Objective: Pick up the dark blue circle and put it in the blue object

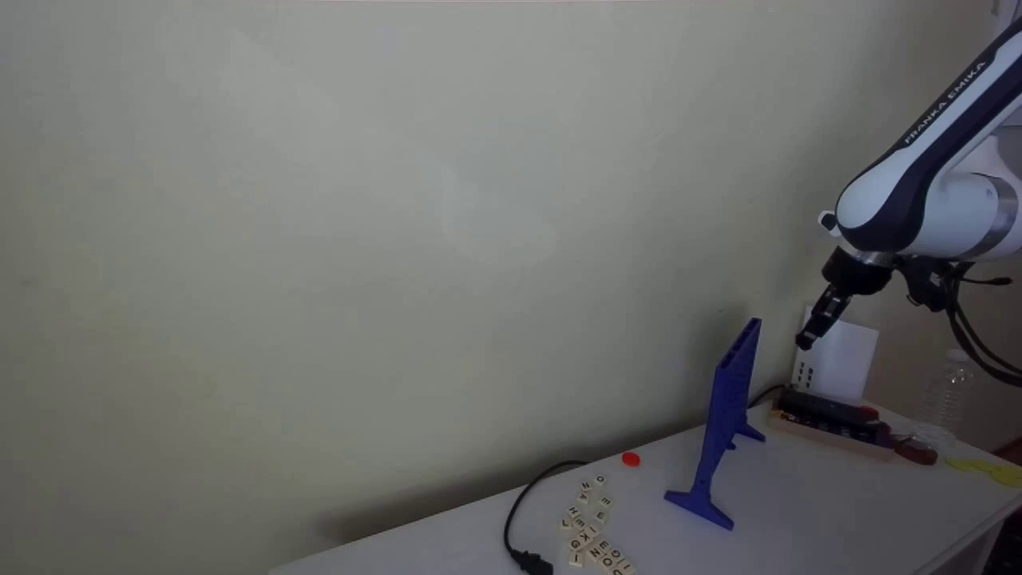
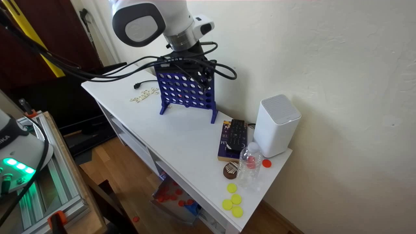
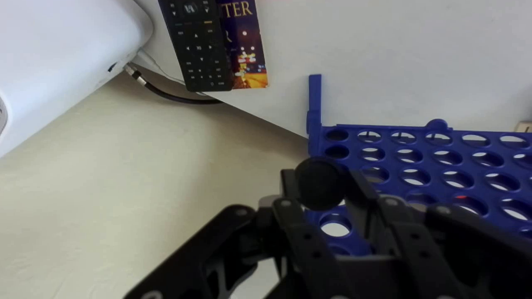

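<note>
Dark blue circle [image 3: 319, 183], near centre of wrist view, clamped in jaws of gripper [image 3: 322, 186]; blue stand [image 3: 436, 176], lower right.

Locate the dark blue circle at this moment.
In the wrist view, the dark blue circle is right of and below centre, pinched by the gripper, seen against the left part of the blue upright frame.
</note>
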Action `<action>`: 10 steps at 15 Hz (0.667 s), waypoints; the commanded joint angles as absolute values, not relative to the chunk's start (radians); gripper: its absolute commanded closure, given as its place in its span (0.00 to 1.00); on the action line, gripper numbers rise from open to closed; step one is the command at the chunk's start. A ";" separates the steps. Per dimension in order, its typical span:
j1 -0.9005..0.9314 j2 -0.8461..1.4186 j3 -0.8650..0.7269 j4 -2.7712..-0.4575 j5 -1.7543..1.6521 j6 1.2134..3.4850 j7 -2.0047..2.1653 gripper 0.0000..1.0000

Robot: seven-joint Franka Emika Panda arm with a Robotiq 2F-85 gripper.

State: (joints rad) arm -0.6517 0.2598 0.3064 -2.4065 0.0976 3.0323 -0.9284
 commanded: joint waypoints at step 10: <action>-0.786 0.259 0.455 -2.405 0.175 3.031 -1.008 0.91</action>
State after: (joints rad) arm -0.7860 0.2587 0.4546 -2.4052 0.1747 3.0314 -1.0079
